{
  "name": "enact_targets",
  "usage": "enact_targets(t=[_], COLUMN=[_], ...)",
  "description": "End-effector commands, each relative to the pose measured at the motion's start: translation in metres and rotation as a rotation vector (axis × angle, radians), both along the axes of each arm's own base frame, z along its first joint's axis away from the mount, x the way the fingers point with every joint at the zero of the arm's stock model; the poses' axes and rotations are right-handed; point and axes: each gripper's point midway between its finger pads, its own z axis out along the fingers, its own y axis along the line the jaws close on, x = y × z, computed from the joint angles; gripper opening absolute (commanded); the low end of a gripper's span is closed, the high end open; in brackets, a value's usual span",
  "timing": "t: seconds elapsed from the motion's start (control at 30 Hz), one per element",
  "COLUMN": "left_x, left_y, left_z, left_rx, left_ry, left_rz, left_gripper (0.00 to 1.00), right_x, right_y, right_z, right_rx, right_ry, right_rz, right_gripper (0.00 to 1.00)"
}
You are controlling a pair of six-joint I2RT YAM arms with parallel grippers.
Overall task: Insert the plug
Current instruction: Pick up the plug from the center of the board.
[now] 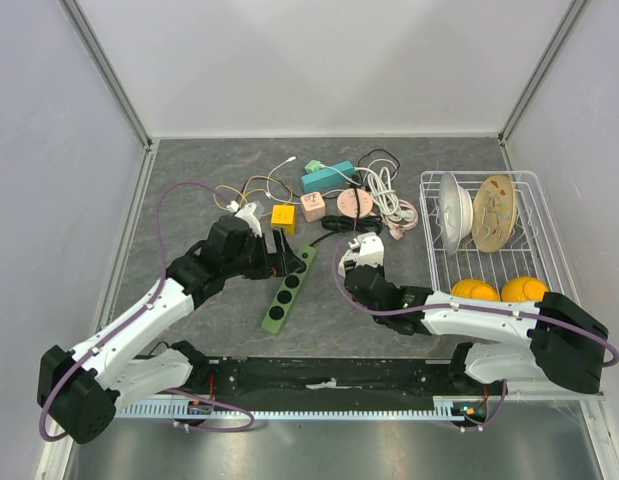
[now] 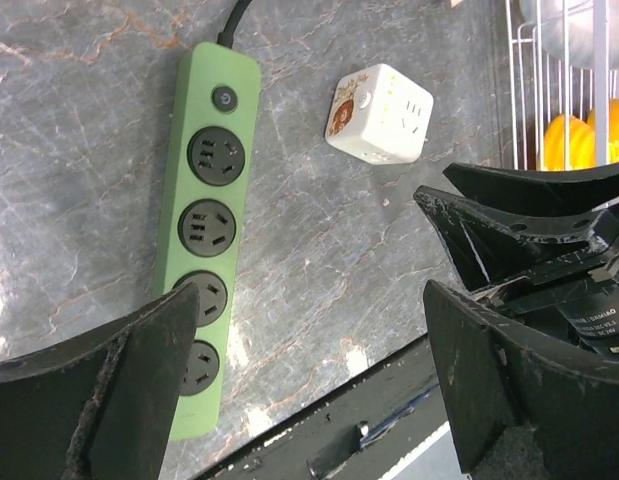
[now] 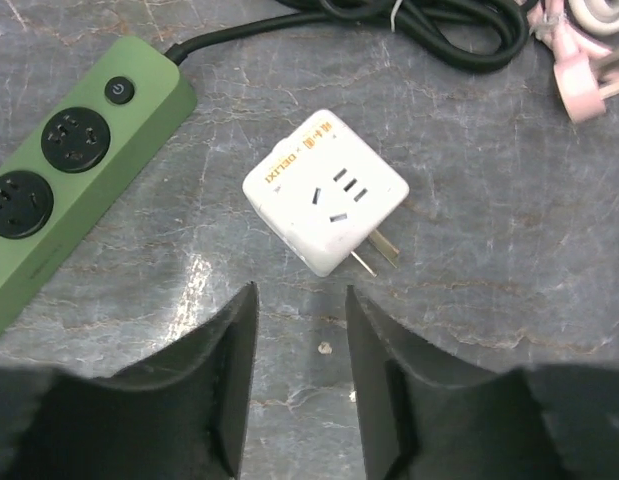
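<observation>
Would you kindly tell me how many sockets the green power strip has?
4, in one row along the green power strip: two fully visible below its switch, two partly behind a finger of the left claw.

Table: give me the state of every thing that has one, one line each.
Strip: flat on the table, all four sockets empty.
Adapter: unplugged, socket face up, prongs sideways, not held.
Left fingers: wide open, empty, over the strip.
Right fingers: narrow gap, empty, just short of the adapter.
Plates: upright in the rack.
</observation>
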Motion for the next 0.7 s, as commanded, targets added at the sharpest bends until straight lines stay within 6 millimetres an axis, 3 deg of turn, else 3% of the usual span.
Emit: enact_targets(t=[0.0,0.13,0.23,0.3,0.33,0.4,0.53,0.67], left_x=[0.006,0.01,0.018,0.019,0.02,0.015,-0.002,-0.015], left_y=[-0.015,-0.031,-0.044,-0.05,-0.051,-0.053,-0.047,-0.036], left_z=[0.009,0.003,0.006,0.009,0.011,0.012,-0.003,-0.012], left_rx=[-0.035,-0.021,-0.034,-0.057,-0.065,-0.065,-0.047,-0.037], left_ry=[-0.107,-0.112,-0.077,-0.053,-0.051,-0.058,-0.036,-0.014], left_rz=[-0.111,-0.229,-0.262,-0.255,-0.253,-0.255,-0.254,-0.236], left_gripper=[1.0,0.99,0.99,0.99,1.0,0.99,0.99,0.99], right_x=[0.001,0.0,0.007,0.004,0.017,0.021,0.046,0.053], right_y=[-0.001,-0.003,-0.002,0.008,0.0,0.001,0.0,0.006], right_z=[0.013,0.025,0.034,0.034,0.039,0.036,0.04,0.017], right_rx=[0.046,0.119,0.158,0.178,0.197,0.196,0.189,0.174], right_ry=[-0.016,0.005,0.075,0.155,0.173,0.233,0.3,0.392], right_rz=[-0.029,-0.065,-0.019,0.096,0.083,0.143,0.189,0.246], right_gripper=[0.54,0.79,0.89,0.92,0.93,0.94,0.96,0.98])
